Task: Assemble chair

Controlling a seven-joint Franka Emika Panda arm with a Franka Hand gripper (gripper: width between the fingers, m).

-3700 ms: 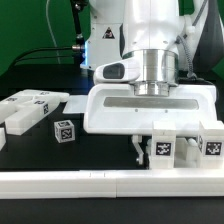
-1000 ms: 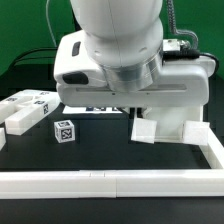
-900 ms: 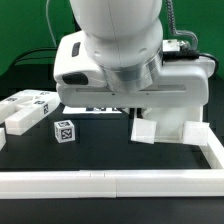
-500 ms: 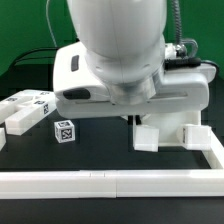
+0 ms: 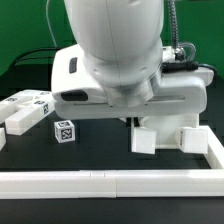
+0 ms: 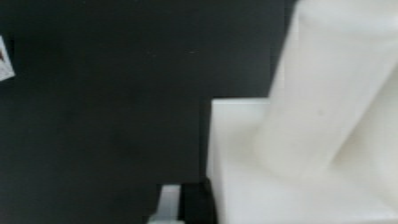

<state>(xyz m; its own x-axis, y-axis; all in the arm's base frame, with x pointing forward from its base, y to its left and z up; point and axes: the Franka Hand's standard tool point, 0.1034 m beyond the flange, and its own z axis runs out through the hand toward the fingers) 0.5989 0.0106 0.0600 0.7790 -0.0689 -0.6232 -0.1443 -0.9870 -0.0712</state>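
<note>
My gripper point(image 5: 134, 122) is almost wholly hidden under the big white hand in the exterior view. A white chair part point(image 5: 146, 138) with a second block point(image 5: 190, 136) hangs right below it, just above the table, and moves with the hand, so the gripper looks shut on it. In the wrist view this part fills the right half of the frame: a thick white leg point(image 6: 324, 90) rising from a flat white panel point(image 6: 267, 170). A dark fingertip point(image 6: 173, 204) shows beside the panel. Loose tagged chair parts point(image 5: 30, 106) and a small tagged cube point(image 5: 64, 130) lie at the exterior view's left.
A long white border rail point(image 5: 100, 182) runs along the front of the table and turns up at the exterior view's right point(image 5: 214, 150), close to the held part. Cables and a green backdrop stand behind the arm.
The hand has turned since the earliest frame. Over the last second it has shifted a little down and left in the exterior view, and the held chair part has moved with it.
</note>
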